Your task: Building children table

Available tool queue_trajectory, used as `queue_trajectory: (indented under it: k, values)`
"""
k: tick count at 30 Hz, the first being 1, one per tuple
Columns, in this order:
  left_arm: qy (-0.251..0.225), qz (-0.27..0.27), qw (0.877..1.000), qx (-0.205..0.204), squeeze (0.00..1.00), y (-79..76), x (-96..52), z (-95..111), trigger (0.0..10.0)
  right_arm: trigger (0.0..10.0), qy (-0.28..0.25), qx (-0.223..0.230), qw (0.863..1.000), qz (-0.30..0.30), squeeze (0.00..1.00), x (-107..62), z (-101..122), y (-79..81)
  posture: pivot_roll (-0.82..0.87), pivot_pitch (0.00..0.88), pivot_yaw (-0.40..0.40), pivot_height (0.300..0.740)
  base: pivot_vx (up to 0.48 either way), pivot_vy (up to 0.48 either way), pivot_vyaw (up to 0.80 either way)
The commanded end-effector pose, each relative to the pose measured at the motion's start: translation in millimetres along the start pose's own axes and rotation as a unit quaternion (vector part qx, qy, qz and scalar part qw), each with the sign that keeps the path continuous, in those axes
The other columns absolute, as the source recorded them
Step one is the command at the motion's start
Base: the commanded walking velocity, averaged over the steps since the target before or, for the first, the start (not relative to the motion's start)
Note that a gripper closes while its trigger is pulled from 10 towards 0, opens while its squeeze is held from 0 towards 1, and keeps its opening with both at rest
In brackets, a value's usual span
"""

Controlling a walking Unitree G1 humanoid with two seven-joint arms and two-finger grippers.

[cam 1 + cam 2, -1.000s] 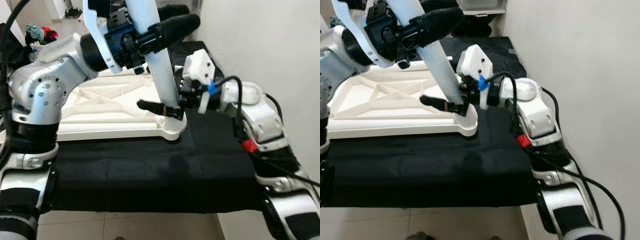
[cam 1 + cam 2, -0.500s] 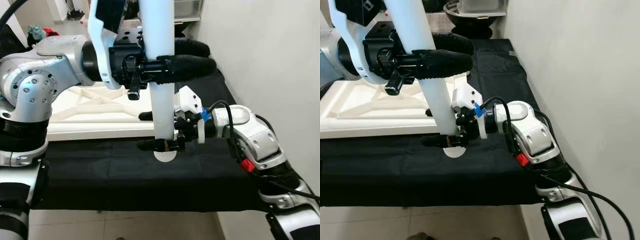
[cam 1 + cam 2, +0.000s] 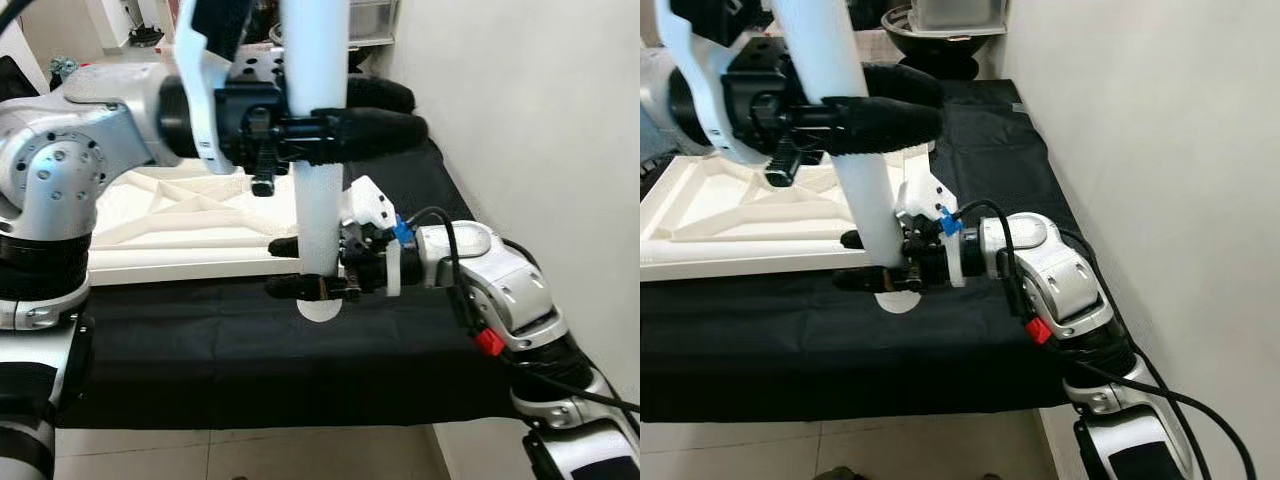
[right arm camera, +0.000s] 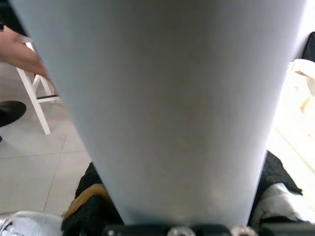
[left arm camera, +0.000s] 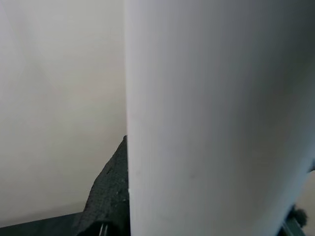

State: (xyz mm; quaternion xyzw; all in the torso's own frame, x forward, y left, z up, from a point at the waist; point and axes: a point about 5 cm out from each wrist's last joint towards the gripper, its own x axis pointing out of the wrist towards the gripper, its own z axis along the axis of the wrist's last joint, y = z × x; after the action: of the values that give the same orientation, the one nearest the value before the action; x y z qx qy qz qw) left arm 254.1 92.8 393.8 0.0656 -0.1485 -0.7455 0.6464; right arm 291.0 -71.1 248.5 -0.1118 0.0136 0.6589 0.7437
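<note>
White table leg (image 3: pixel 320 215), clamped high by the left end effector (image 3: pixel 345 130) and low by the right end effector (image 3: pixel 315 268), could tip if either slips, its foot at the tabletop's (image 3: pixel 180 225) 5 o'clock.

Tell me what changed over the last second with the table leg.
Both pincers, left and right, carried the white leg off the tabletop's corner socket, from tilted to upright over the black cloth. Both grips stayed closed; the upside-down tabletop kept its place.
</note>
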Motion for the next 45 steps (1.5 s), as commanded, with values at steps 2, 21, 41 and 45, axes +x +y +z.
queue_trajectory:
  k: [2, 21, 41, 45]
  values:
    - [-0.036, -0.078, 0.996, -0.006, 1.0, -11.0, 24.8, -4, 10.0, 0.0, 0.004, 0.019, 0.998, -0.057, 0.0, 12.2, -3, -5.6, -0.02, 0.053, 0.013, 0.74, 0.0, 0.0, 0.0]
    - [-0.159, 0.252, 0.952, -0.072, 1.0, -44.7, -97.5, -23, 10.0, 0.0, 0.022, 0.012, 0.946, -0.323, 0.0, -20.9, -14, -66.9, 0.04, 0.177, -0.012, 0.74, 0.0, 0.0, 0.0]
    - [0.083, 0.339, 0.907, -0.238, 0.0, -157.0, -17.0, -165, 10.0, 10.0, -0.155, -0.026, 0.979, -0.129, 0.0, 2.7, 45, -84.1, 0.09, 0.383, -0.026, 0.74, 0.0, 0.0, 0.0]
    - [0.096, 0.361, 0.907, -0.193, 0.0, -160.3, -21.4, -154, 10.0, 10.0, -0.156, -0.037, 0.984, -0.073, 0.0, 6.8, 46, -81.5, 0.1, 0.411, -0.021, 0.74, 0.0, 0.0, 0.0]
